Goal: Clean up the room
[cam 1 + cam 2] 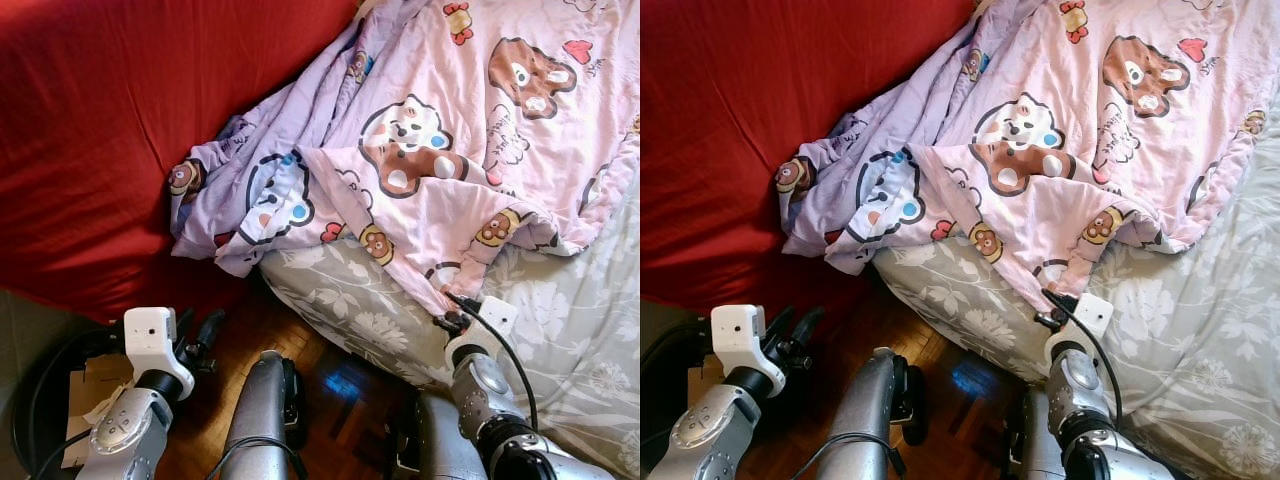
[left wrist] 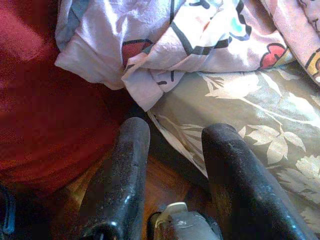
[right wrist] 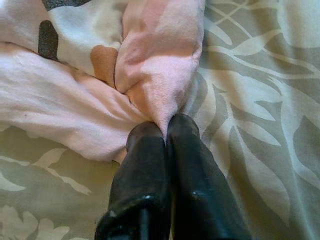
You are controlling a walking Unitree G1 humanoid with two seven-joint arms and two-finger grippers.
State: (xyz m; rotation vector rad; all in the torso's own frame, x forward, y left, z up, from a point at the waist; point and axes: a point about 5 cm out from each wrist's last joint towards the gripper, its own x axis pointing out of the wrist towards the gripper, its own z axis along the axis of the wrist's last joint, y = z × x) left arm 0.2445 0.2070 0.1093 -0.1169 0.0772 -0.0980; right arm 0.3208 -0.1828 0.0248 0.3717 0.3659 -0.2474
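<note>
A pink and lilac blanket (image 1: pixel 430 150) printed with cartoon bears lies crumpled across the bed, its lower corner hanging toward the bed's near edge. My right gripper (image 3: pixel 165 131) is shut on a fold of that blanket's pink edge (image 3: pixel 160 70), low on the grey floral sheet (image 1: pixel 570 330). My left gripper (image 2: pixel 170 135) stands open over the gap between the bed and the red cover, with nothing between its fingers (image 1: pixel 205 330). A bunched corner of the blanket (image 2: pixel 150 45) lies just beyond its fingertips.
A large red fabric mass (image 1: pixel 110 120) covers the left side, touching the blanket. Dark wooden floor (image 1: pixel 330 385) shows between it and the bed. Some cardboard (image 1: pixel 85 395) lies at the lower left.
</note>
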